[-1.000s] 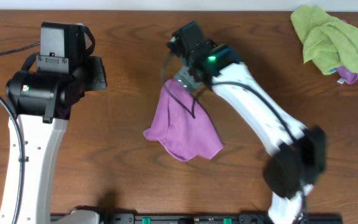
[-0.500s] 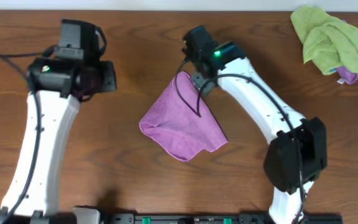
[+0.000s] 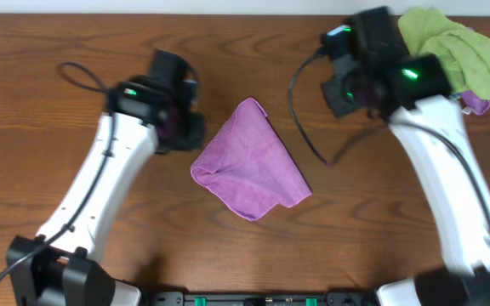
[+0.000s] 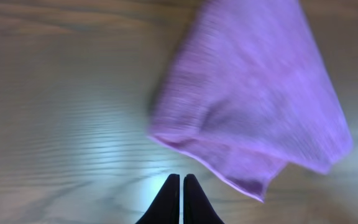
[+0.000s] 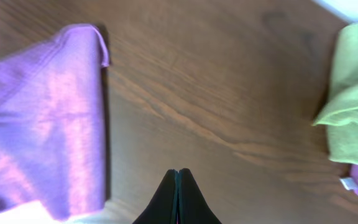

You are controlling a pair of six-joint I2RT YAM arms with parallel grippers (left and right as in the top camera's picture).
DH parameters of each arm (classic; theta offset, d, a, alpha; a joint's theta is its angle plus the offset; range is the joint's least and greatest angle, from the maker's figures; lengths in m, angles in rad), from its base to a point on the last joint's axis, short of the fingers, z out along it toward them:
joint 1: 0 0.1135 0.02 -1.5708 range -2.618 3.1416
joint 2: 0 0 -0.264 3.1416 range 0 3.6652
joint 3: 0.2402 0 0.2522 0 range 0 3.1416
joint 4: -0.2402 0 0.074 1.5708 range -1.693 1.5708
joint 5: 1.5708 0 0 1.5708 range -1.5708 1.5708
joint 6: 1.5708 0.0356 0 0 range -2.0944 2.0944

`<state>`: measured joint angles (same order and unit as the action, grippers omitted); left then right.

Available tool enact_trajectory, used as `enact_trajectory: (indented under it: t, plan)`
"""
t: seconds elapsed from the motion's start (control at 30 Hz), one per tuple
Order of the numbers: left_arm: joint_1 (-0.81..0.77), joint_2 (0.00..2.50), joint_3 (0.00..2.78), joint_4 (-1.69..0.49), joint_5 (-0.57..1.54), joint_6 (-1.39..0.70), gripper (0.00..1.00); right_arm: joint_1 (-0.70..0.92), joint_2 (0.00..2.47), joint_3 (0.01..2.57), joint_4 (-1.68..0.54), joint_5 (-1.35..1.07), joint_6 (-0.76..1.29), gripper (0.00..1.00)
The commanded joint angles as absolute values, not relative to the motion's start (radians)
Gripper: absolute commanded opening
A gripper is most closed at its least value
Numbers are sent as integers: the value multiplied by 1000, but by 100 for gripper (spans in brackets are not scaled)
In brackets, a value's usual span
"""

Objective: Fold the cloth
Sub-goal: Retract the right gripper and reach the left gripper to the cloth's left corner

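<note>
Cloth (image 3: pixel 249 166) lies between left hand (image 4: pixel 180 182) and right hand (image 5: pixel 178 177).

a crumpled lime-green microfibre cloth (image 3: pixel 449 51) lies bunched at the far right corner of the brown wood-grain table (image 3: pixel 24 195). a small purple scrap with a white tag (image 3: pixel 475 104), perhaps another cloth, pokes out beneath its near edge.

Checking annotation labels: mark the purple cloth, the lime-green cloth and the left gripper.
purple cloth (image 3: pixel 249 166), overhead view, middle of its top layer.
lime-green cloth (image 3: pixel 462 51), overhead view, centre of the crumpled heap.
left gripper (image 4: pixel 181 178), left wrist view, where its shut jaws' tips meet.
</note>
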<state>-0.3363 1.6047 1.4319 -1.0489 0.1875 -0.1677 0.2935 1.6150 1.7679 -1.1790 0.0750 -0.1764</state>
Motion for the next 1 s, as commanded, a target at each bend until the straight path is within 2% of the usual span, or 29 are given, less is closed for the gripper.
enact_trajectory:
  t: [0.0, 0.3, 0.8, 0.97]
  plan:
    - [-432, 1605, 1394, -1021, 136, -181, 6, 286, 1538, 1746, -1200, 25, -194, 2]
    - [-472, 1610, 1168, -827, 132, -222, 6, 253, 1252, 1460, -1162, 25, -201, 2]
    - [-474, 1811, 1132, -700, 176, -205, 6, 254, 1229, 1438, -1163, 18, -191, 2]
    - [-472, 1863, 1132, -661, 80, -198, 6, 254, 1229, 1438, -1163, 17, -191, 2]
